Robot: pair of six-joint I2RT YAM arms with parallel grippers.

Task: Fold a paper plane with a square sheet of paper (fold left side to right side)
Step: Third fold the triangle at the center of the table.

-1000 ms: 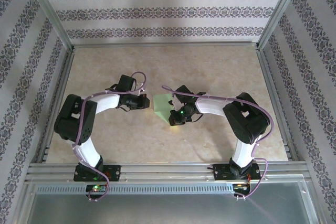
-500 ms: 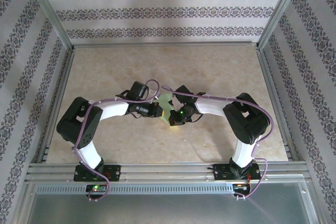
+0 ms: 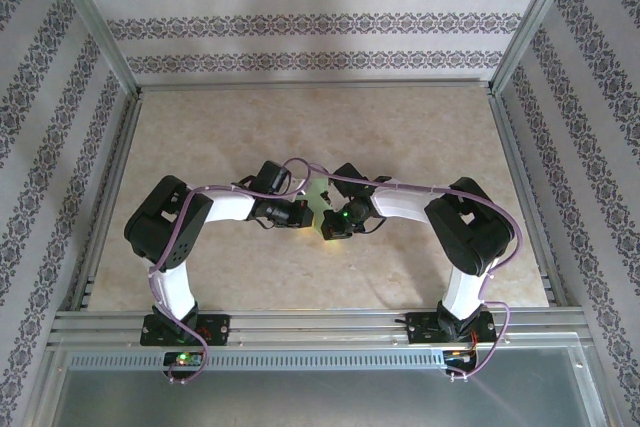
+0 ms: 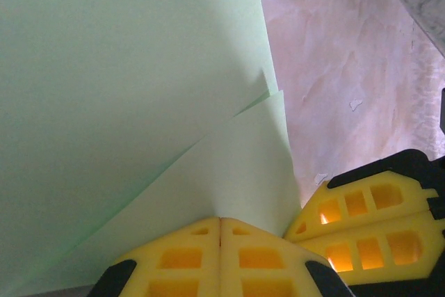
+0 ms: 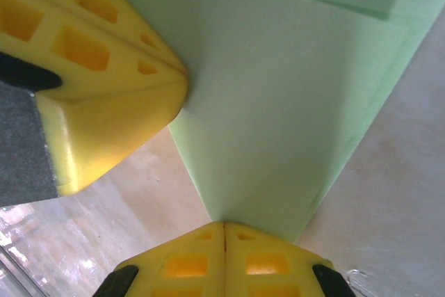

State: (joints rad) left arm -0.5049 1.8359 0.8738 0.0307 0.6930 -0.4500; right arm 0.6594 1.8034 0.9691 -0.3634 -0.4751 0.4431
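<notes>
Left gripper has swung to the top view's middle beside right gripper; we log both pinching the green paper there (folded layers showing). Handling, we judge: light, limp, crease-prone; grip near edges.

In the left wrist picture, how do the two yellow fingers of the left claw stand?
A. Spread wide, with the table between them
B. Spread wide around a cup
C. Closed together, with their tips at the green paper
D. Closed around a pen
C: the left claw has its fingers pressed together along one seam, and the green paper lies right at their tips.
</notes>
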